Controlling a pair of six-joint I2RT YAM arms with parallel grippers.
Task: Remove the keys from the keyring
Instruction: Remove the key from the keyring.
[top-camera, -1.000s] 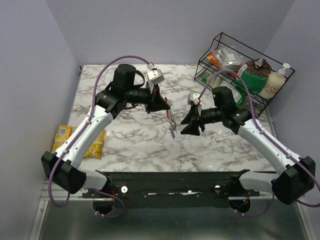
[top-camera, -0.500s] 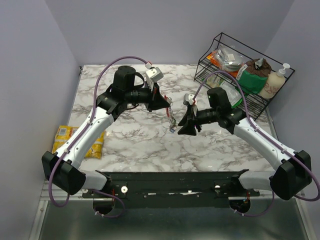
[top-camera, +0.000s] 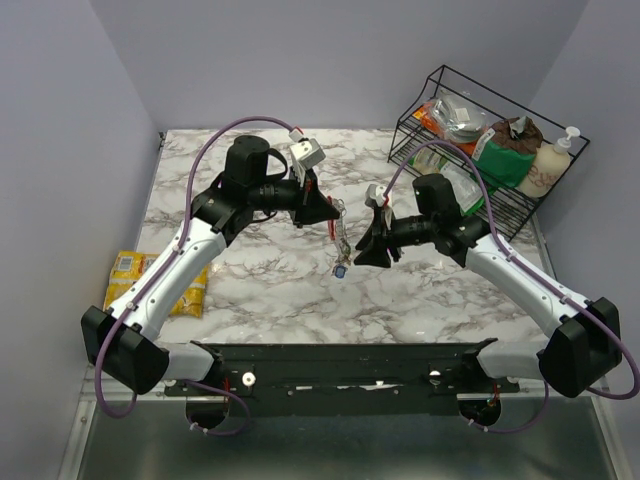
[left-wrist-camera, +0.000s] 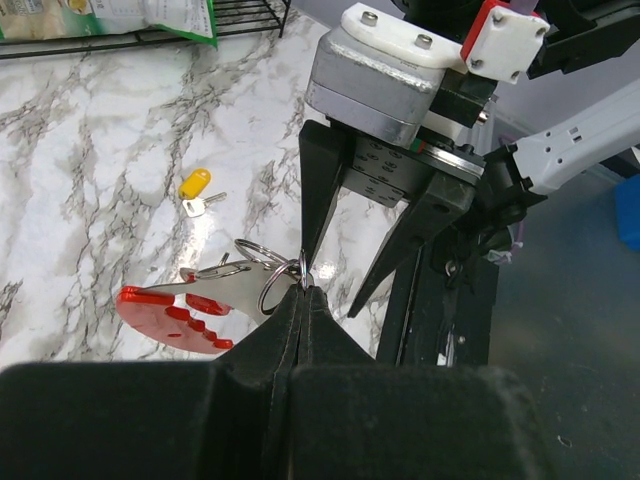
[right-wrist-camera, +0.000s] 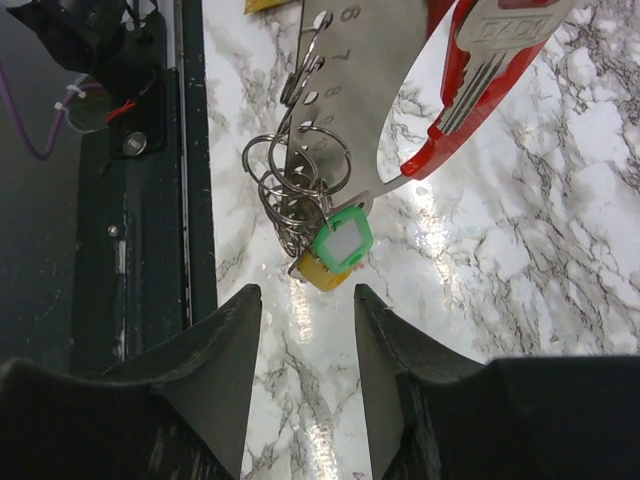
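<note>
Wire rack (top-camera: 500, 97) holds packets (top-camera: 497, 160), bottle (top-camera: 555, 160); left claw (left-wrist-camera: 303, 290) pinched on keyring (left-wrist-camera: 190, 305); right claw (right-wrist-camera: 307, 292) agape, empty.

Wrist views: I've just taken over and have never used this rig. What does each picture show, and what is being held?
A left arm and a right arm are bolted at the near edge of a marble table. The top view looks down from behind them. The other two views come from a camera on each wrist, looking along its own fingers. The left gripper is shut on a small ring of the keyring and holds it up. The keys hang from it in a bunch, with a green tag in front of a yellow one. The right gripper is open, just short of the bunch. One yellow key lies loose on the table. A basket stands far right.
</note>
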